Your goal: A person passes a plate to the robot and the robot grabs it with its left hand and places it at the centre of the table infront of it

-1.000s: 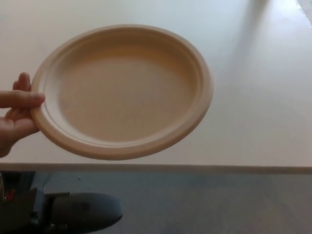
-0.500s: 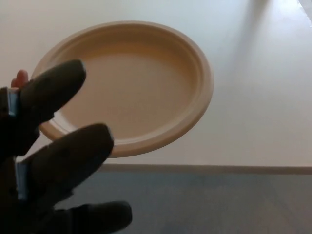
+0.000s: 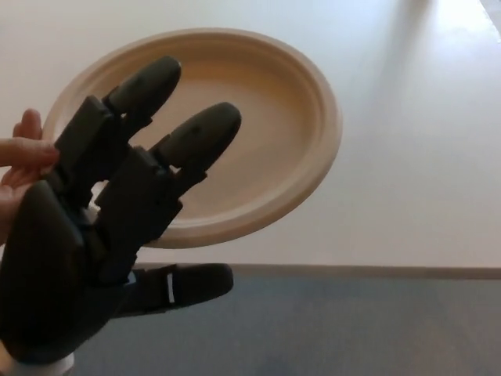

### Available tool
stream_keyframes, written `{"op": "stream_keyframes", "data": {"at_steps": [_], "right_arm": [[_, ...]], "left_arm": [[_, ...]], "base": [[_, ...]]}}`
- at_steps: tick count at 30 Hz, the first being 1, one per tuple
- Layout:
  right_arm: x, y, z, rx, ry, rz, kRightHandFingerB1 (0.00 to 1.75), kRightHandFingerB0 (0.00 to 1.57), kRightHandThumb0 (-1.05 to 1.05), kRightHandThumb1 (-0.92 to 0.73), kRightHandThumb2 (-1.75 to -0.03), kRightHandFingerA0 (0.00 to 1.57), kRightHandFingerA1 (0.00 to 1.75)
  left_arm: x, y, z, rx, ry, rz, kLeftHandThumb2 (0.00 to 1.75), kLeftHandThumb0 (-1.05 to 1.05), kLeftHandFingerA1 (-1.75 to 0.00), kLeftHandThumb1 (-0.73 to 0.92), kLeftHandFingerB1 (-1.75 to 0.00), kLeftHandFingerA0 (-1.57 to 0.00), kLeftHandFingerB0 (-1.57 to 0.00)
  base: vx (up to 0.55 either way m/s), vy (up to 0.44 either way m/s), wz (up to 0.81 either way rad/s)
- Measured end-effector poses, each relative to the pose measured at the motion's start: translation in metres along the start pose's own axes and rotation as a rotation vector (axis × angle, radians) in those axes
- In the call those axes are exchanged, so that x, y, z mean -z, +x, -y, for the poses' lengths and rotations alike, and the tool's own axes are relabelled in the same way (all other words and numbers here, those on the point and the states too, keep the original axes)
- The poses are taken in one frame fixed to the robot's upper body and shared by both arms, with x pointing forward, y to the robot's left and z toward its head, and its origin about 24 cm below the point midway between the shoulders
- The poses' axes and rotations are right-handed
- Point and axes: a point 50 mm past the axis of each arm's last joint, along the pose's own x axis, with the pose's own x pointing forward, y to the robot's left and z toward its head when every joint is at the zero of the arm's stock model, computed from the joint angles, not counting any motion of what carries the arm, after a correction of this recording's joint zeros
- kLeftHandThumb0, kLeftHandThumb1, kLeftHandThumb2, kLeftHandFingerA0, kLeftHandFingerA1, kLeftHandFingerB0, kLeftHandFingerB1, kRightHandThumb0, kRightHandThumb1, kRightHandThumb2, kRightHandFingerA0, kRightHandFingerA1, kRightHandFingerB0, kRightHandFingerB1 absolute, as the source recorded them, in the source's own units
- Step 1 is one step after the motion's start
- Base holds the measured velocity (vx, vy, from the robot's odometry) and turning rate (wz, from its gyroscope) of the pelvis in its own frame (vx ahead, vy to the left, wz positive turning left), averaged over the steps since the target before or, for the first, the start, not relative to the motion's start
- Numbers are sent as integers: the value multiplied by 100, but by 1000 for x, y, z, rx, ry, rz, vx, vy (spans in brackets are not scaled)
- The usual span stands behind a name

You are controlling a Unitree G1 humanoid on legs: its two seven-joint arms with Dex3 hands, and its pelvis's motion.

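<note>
Tan plate [image 3: 258, 117] held aloft by a person's hand [image 3: 19, 176]; left hand [image 3: 102, 227] spread, empty; should pinch the near rim squarely before lowering to tabletop [image 3: 423, 157].

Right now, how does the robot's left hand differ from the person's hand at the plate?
The robot's black left hand is open, its fingers spread in front of the round tan paper plate, thumb below the rim; the person's hand is pinched on the plate's left rim. The left hand fills the foreground, while the person's hand shows only partly at the picture's left edge. Both are at the plate's left side.
</note>
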Motion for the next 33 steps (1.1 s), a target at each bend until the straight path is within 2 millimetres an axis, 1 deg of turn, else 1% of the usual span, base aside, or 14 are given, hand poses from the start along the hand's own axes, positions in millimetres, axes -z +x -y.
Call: {"op": "stream_keyframes", "data": {"at_steps": [8, 9, 11, 16, 18, 19, 20, 21, 22, 24, 26, 29, 31, 33], "right_arm": [[-8, 1, 7, 18, 4, 19, 42, 24, -75, -84, -65, 32, 54], [-9, 1, 8, 20, 4, 21, 42, 25, -74, -84, -65, 32, 54], [-10, 1, 10, 24, 3, 24, 43, 24, -76, -85, -65, 32, 55], [-13, 2, 12, 30, 1, 31, 42, 24, -75, -84, -65, 31, 55], [-16, 2, 15, 35, 0, 36, 42, 25, -74, -84, -65, 31, 54], [-16, 2, 15, 36, -1, 38, 41, 24, -72, -82, -65, 31, 54], [-17, 2, 16, 38, -1, 39, 41, 24, -72, -82, -65, 31, 54], [-17, 2, 17, 41, 0, 40, 41, 24, -72, -82, -65, 31, 54], [-19, 2, 19, 46, 2, 43, 41, 25, -72, -83, -65, 31, 53], [-20, 2, 23, 55, 4, 45, 41, 25, -72, -83, -65, 31, 53], [-21, 2, 26, 62, 4, 48, 42, 27, -73, -84, -65, 33, 54], [-22, 1, 29, 68, 1, 50, 42, 26, -74, -85, -65, 33, 55], [-23, 1, 31, 71, -7, 50, 43, 25, -73, -84, -65, 32, 56], [-25, 1, 33, 76, -9, 53, 43, 26, -73, -84, -64, 32, 55]], "left_arm": [[17, 1, 17, 137, 83, -102, 86, -72, -18, 41, -26, -2, -3], [20, 1, 19, 161, 101, -117, 62, -87, -21, 52, -25, -5, -8], [25, 3, 23, 202, 137, -139, 57, -83, -27, 54, -26, -8, -3], [33, 6, 28, 242, 209, -164, 90, -88, -42, 57, -18, -17, 0], [37, 9, 30, 247, 245, -172, 64, -69, -37, 75, -19, -31, -1], [37, 10, 30, 246, 255, -173, 85, -54, -54, 68, -35, -58, -5], [39, 12, 31, 244, 271, -175, 85, -54, -54, 68, -35, -58, -5], [41, 13, 31, 238, 286, -179, 63, -29, -139, 72, -31, -83, -17], [44, 16, 32, 228, 307, -186, 61, -22, -170, 68, -32, -91, -32], [48, 20, 31, 213, 333, -191, 61, -22, -170, 68, -32, -91, -32], [49, 23, 30, 205, 355, -187, 60, -23, -146, 59, -45, -88, -66], [50, 24, 30, 209, 385, -179, 60, -24, -150, 59, -49, -85, -70], [51, 25, 30, 212, 410, -170, 59, -25, -168, 66, -90, -80, -64], [51, 25, 30, 204, 425, -162, 59, -21, -171, 69, -97, -82, -59]], "base": [[0, 0, 0], [0, 0, 0], [0, 0, 0], [0, 0, 0], [0, 0, 0], [0, 0, 0], [0, 0, 0], [0, 0, 0], [0, 0, 0], [0, 0, 0], [0, 0, 0], [0, 0, 0], [0, 0, 0], [0, 0, 0]]}}
